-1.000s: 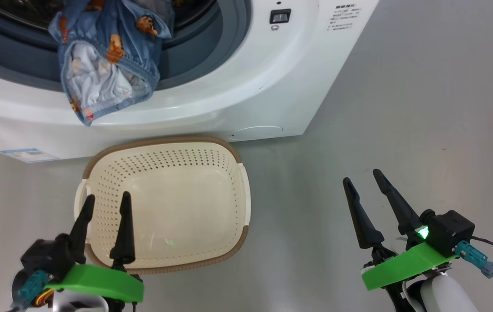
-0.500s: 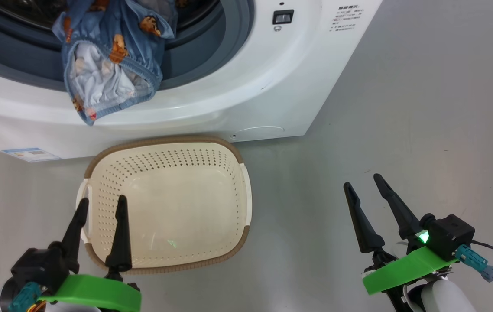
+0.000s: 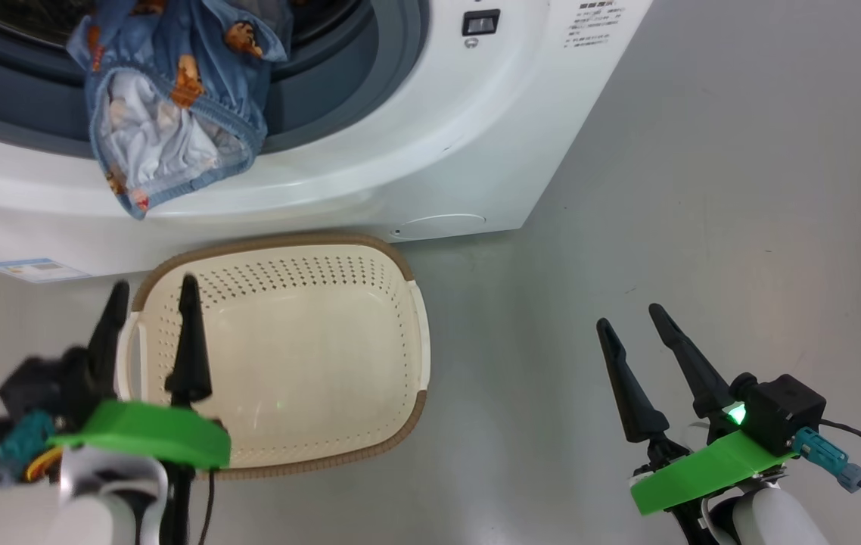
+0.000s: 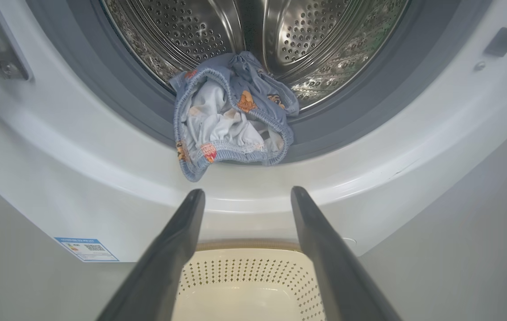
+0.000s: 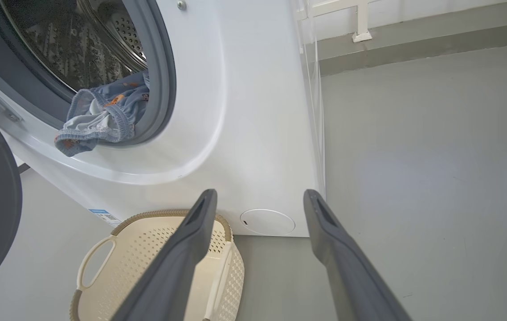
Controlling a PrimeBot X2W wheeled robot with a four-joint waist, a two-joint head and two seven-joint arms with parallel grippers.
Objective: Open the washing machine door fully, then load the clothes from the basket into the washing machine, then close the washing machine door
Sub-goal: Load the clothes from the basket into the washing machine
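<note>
Now clothes (image 3: 173, 129) drape over washing machine (image 3: 415, 151) lip above basket (image 3: 287, 241); L fingers (image 3: 188, 348), R fingers (image 3: 623, 378) apart.

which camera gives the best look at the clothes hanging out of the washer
The left wrist view: the clothes sit mid-frame and whole, draped from the drum over the grey seal. The head view cuts off their top at its upper edge; the right wrist view catches them sideways and small.
</note>
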